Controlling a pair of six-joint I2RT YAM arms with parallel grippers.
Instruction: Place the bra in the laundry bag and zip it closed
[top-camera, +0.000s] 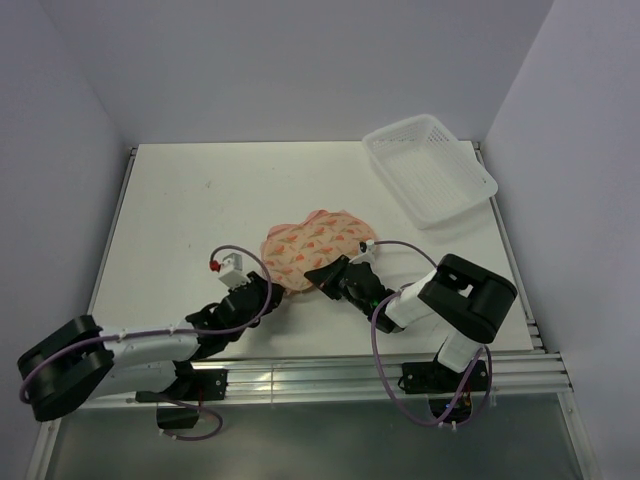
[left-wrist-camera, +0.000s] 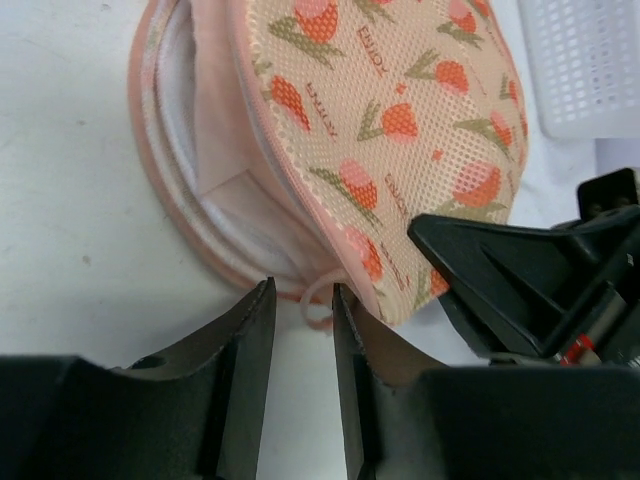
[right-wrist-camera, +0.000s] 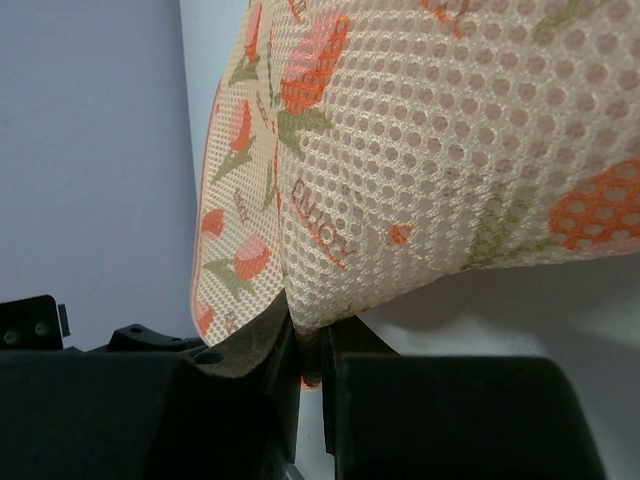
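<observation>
- The left gripper (left-wrist-camera: 302, 290) is parted by a narrow gap. The pink loop (left-wrist-camera: 312, 312) of the laundry bag (left-wrist-camera: 400, 120) lies in that gap, and neither finger is visibly pressing on it.
- The right gripper (right-wrist-camera: 308, 335) is clamped on the bag's near edge. The mesh fabric is pinched between its jaws and lifted a little, and the pinched hem itself is hidden between the fingers.
- The bag lies at the middle of the table (top-camera: 200, 200), between the two grippers.
- The bag's zipper edge gapes along its left side in the left wrist view.
- The bra (left-wrist-camera: 215, 130) is inside the bag. Only a strip of pale pink fabric shows through the gap, between whitish mesh layers. Its cups cannot be made out.
- From above, the bag's near edge is covered by both grippers, and the opening cannot be seen.
- The white lattice basket (top-camera: 430, 170) sits well apart at the far right corner.
</observation>
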